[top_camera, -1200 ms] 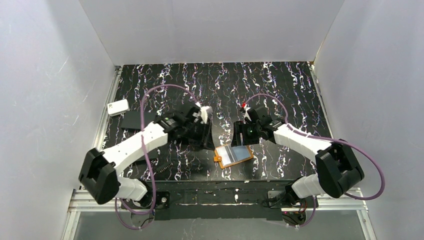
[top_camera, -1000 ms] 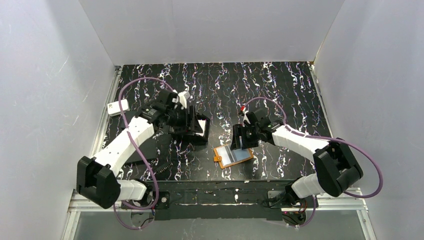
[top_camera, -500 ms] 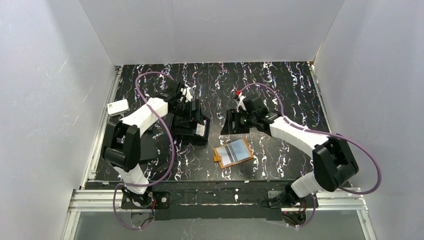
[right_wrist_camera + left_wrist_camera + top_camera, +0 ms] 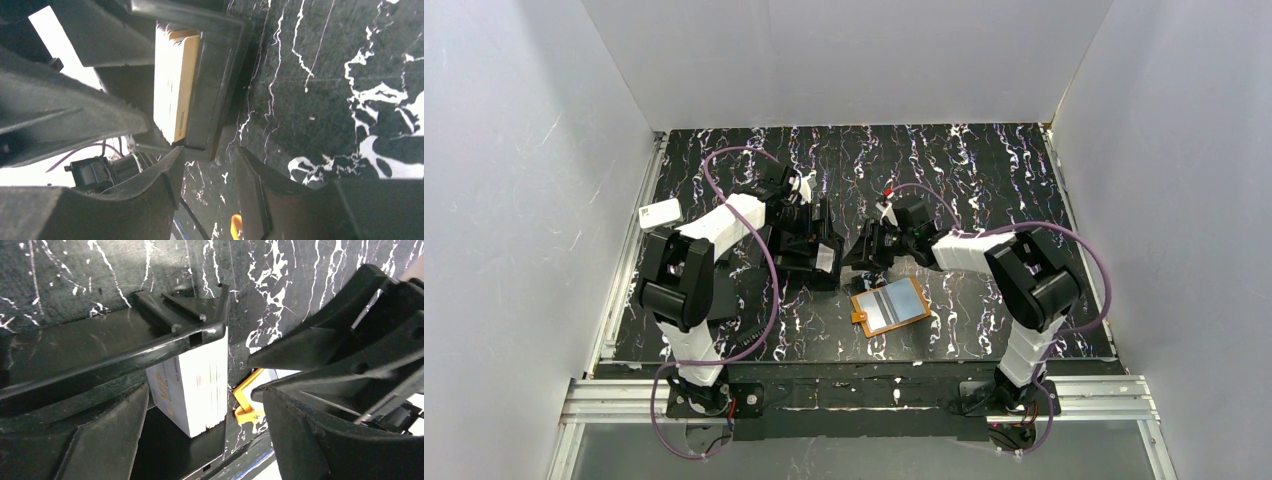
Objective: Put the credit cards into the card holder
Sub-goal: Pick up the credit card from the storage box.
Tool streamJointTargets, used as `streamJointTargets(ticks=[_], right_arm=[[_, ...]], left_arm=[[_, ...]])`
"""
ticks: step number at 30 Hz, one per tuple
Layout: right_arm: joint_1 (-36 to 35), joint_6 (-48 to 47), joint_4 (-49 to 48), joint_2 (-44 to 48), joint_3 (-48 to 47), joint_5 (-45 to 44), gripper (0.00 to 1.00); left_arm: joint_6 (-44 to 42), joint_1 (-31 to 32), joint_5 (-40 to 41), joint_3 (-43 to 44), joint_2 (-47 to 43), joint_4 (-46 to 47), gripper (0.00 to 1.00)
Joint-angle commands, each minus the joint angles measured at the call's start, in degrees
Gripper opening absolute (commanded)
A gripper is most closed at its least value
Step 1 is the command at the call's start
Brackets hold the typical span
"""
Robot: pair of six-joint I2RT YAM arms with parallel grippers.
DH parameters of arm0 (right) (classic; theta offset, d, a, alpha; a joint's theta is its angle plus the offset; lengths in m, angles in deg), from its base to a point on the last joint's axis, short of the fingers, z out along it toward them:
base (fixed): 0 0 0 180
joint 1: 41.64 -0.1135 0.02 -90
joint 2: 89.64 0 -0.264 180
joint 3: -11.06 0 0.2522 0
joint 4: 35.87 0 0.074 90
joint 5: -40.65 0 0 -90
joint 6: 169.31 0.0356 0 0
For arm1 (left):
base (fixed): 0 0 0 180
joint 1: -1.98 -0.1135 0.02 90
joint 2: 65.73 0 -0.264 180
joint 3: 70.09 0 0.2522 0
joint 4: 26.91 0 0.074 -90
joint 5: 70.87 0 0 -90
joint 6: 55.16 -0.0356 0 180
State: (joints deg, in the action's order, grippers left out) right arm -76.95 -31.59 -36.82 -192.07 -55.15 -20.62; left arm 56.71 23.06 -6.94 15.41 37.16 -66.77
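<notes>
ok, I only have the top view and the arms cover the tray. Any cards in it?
Observer: Yes. The left wrist view shows a white stack of cards standing on edge in a corner of the black tray.
Operator: Is either tool gripping them?
Observer: Not the left tool. Its fingers are spread wide and hold nothing.
Operator: And the right?
Observer: The right tool is partly open and closing. In its own view it points at the tray's corner, with nothing between its fingers.
</notes>
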Motion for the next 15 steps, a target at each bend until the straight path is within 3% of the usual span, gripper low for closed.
streamJointTargets(ticks=[1,11,15], right_arm=[[0.2,3.1,-8.2,-2.4,-0.6,1.9,0.5],[0.2,2.4,-7.7,-5.7,-2.4,1.7,0.5],[0.2,3.2,-8.8,-6.3,-2.4,2.3,0.49]], left_arm=[[-0.4,-0.3,-4.3,1.0,0.9,0.8,0.84],[0.5,-0.2,-9.5,1.2,2.3,1.8,0.84],[1.3,-0.3,-11.4,0.9,1.7,2.8,0.76]])
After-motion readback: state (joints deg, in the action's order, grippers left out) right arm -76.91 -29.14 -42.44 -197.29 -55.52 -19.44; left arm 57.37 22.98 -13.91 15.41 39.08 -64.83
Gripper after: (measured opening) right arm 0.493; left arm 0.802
